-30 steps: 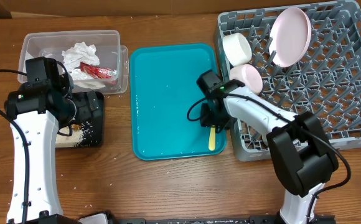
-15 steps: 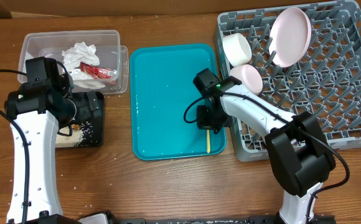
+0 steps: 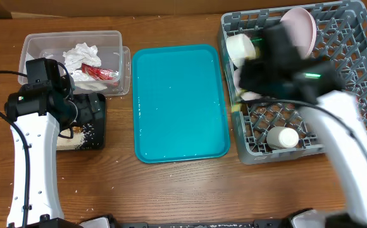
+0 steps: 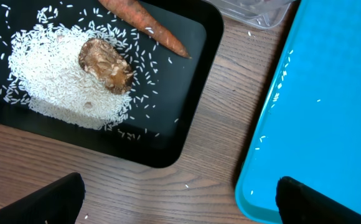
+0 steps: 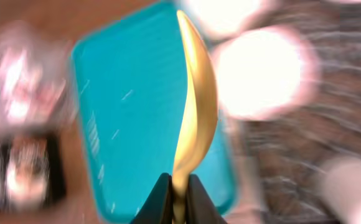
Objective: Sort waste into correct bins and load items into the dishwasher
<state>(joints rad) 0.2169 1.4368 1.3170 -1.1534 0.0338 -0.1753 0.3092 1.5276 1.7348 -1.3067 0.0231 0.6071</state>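
My right gripper (image 5: 179,194) is shut on the handle of the yellow spoon (image 5: 196,93) and holds it in the air. In the overhead view that arm is blurred above the left part of the grey dish rack (image 3: 348,95). The rack holds the pale plate (image 3: 297,35), two bowls (image 3: 240,47) (image 3: 250,79) and the white cup (image 3: 283,137). My left gripper (image 4: 180,208) is open and empty over the wood beside the black tray (image 4: 168,137). That tray holds rice (image 4: 56,81), the brown lump (image 4: 106,62) and the carrot (image 4: 146,18). The clear tub (image 3: 69,37) holds napkins (image 3: 82,56) and the red wrapper (image 3: 101,73).
The teal tray (image 3: 177,101) lies between the bins and the rack, with only a few rice grains on it; its edge also shows in the left wrist view (image 4: 317,112). A few grains lie on the wood near the black tray.
My right gripper has lifted the yellow spoon off the teal tray's right side and swung up and right over the rack. The left arm has not moved.
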